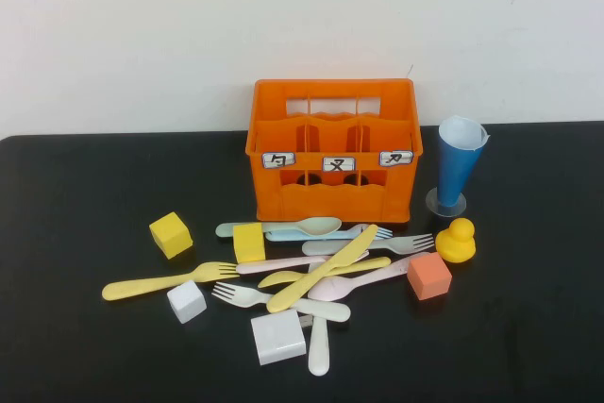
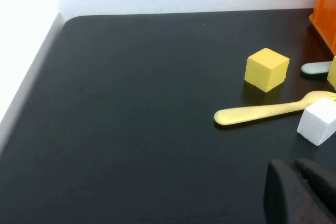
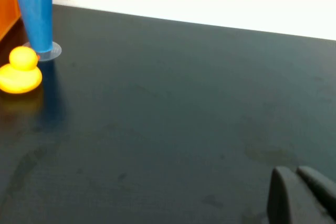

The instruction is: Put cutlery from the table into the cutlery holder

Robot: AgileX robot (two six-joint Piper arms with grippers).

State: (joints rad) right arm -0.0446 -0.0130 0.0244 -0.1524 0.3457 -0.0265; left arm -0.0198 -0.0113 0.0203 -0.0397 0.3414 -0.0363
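Note:
The cutlery lies in a loose crossed pile on the black table point(image 1: 75, 346), just in front of the orange cutlery holder point(image 1: 332, 148). The pile holds a yellow fork point(image 1: 165, 280), a yellow knife point(image 1: 326, 266), a blue-green spoon point(image 1: 283, 227), a cream fork point(image 1: 274, 301) and pink pieces point(image 1: 373, 276). The holder's compartments look empty. Neither arm shows in the high view. My left gripper point(image 2: 291, 165) hangs shut over bare table, short of the yellow fork point(image 2: 262, 113). My right gripper point(image 3: 294, 171) is shut too, far from the pile, with nothing held.
Yellow blocks point(image 1: 171, 234) point(image 1: 249, 242), white blocks point(image 1: 187, 301) point(image 1: 278, 337) and an orange block point(image 1: 429, 276) sit among the cutlery. A yellow duck point(image 1: 457, 241) and a blue cone cup point(image 1: 460, 162) stand right of the holder. A white wall runs behind the table.

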